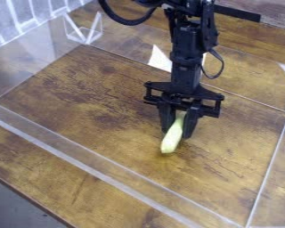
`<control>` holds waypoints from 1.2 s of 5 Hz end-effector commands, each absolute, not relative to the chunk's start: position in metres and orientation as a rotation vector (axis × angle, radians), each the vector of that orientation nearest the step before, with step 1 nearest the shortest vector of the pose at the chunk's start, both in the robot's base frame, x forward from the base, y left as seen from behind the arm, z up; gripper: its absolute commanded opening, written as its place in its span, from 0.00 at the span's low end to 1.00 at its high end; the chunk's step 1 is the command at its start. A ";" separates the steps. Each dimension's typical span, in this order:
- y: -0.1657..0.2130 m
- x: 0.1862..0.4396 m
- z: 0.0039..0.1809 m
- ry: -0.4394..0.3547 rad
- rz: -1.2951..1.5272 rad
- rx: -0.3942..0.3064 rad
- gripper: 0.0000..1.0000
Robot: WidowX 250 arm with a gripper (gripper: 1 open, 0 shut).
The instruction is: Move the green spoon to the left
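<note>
The green spoon (171, 138) shows as a thick yellow-green handle slanting down toward the wooden table (97, 98), its lower end near or on the wood. Its silver bowl is hidden behind the fingers. My black gripper (181, 118) points straight down from the arm above and is shut on the upper part of the spoon, one finger (166, 116) on each side of the handle.
A clear acrylic wall (121, 183) fences the wooden surface along the front and left. A white paper piece (160, 57) lies behind the arm. A small clear stand (83, 28) sits at the back left. Another clear wall edge (276, 169) runs on the right.
</note>
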State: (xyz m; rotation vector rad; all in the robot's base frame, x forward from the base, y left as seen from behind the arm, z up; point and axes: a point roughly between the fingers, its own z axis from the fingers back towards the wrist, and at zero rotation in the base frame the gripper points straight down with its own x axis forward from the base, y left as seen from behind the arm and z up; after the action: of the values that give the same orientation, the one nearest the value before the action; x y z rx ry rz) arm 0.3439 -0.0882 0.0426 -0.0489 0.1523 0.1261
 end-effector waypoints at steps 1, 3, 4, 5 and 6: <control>-0.094 0.347 0.055 0.108 0.104 -0.060 0.00; -0.105 0.335 0.058 0.115 -0.043 -0.049 0.00; -0.109 0.324 0.070 0.106 -0.161 -0.043 0.00; -0.105 0.318 0.082 0.095 -0.168 -0.037 0.00; -0.100 0.313 0.093 0.087 -0.166 -0.028 0.00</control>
State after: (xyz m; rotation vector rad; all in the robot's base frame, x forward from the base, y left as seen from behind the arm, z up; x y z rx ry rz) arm 0.3080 -0.0996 0.0636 -0.0145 0.1751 -0.1627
